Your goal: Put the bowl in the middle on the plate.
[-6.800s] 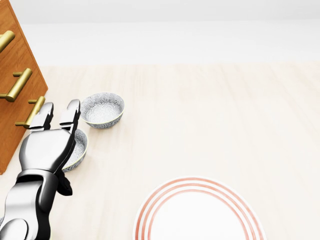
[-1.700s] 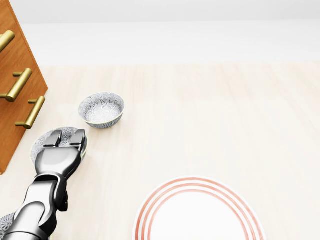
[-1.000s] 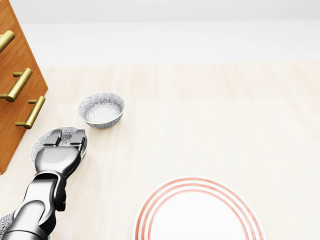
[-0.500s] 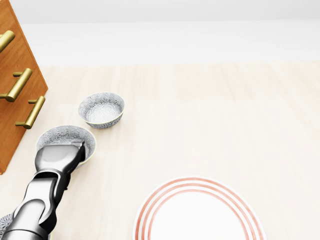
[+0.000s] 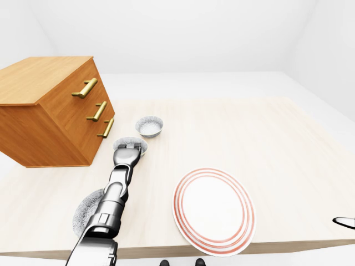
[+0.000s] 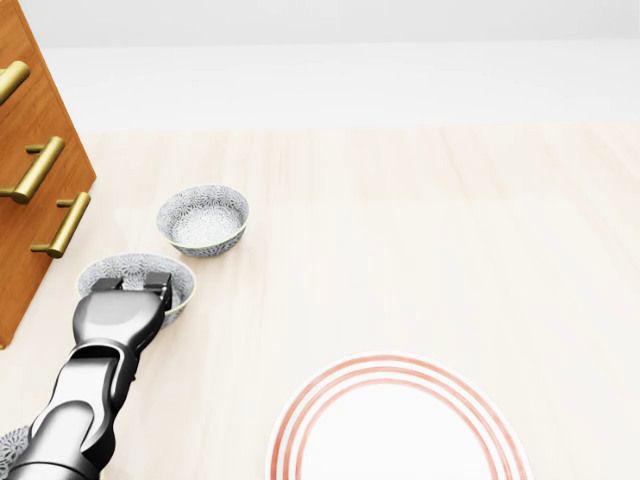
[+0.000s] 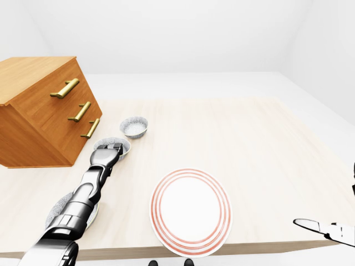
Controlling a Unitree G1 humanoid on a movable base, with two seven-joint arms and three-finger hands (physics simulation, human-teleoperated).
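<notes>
I'm looking over a pale wood-grain worktop [image 5: 266, 133], broad and matte. At the left of the left-eye view sits a boxy wooden drawer cabinet [image 5: 50, 111] with brass bar handles. Low centre lies the flat white plate [image 5: 214, 209], ringed in red. My left hand [image 6: 135, 290] is over the middle bowl [image 6: 136, 276] at the head view's left, fingers hooked over its near rim; I can't tell whether they're truly clamped. My right hand [image 7: 324, 228] barely shows at the right-eye view's lower right corner, grip unreadable. The bowls are small, round, grey-patterned, glazed-looking: the far bowl [image 6: 204, 219] is just above, the near bowl [image 5: 90, 208] under my forearm. My worry is a thin rim pinch slipping on lift, or my forearm dragging the near bowl.
</notes>
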